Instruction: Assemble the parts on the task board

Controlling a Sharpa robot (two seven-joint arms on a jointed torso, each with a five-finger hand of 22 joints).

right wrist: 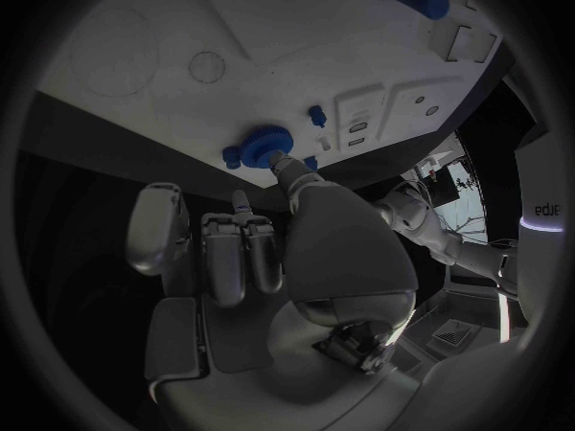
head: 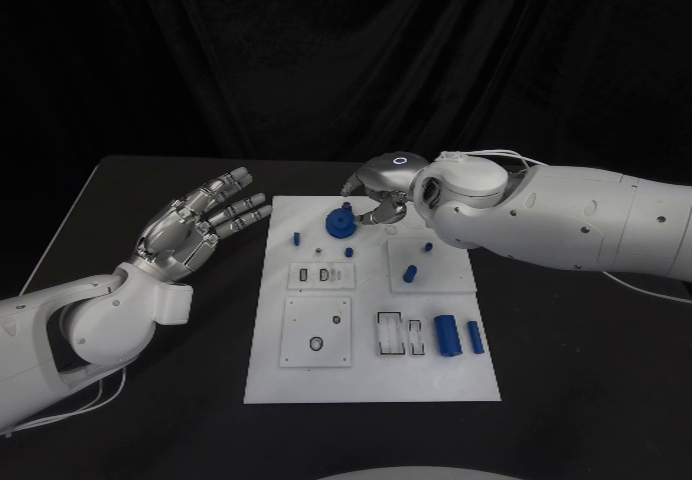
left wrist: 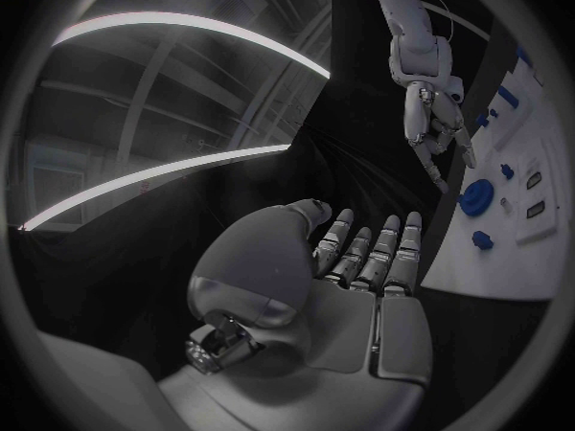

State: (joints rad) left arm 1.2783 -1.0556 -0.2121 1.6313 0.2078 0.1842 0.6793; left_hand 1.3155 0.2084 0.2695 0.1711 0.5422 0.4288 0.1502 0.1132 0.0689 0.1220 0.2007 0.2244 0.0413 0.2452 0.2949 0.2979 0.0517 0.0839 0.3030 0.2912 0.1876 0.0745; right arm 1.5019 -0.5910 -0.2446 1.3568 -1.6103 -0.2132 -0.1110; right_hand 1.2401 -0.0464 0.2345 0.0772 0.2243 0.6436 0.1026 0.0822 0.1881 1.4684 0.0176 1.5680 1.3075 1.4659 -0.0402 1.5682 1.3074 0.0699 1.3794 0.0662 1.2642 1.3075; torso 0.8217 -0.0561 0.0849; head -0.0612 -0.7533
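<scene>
Two arms are over my black table (head: 144, 400), and behind it I see only a black curtain (head: 289, 70). In the left wrist view some long bright light strips (left wrist: 180, 29) run across the ceiling of the room. On the middle of the table lies the white board (head: 375, 380), with its long side going away from the robot.

On the far part of the board stands a blue gear (head: 340, 222), round with a raised hub; beside it are a small blue peg (head: 297, 239) and another small peg (head: 348, 250). More to the right side of the board there are two more little blue pieces (head: 408, 271). On the near right part lie two blue cylinders side by side, a thick one (head: 447, 335) and a thin one (head: 476, 338), next to two narrow rectangular slots (head: 391, 332). The near left part has a square plate with an oval hole (head: 316, 345).

My right hand (head: 381, 190) is at the far edge of the board, just beside the gear. In the right wrist view one fingertip (right wrist: 278, 159) touches the rim of the gear (right wrist: 263, 147), the other fingers (right wrist: 245, 249) are curled in, and nothing is grasped. My left hand (head: 195, 225) hovers over the table just beside the left edge of the board, fingers spread and released, holding nothing.
</scene>
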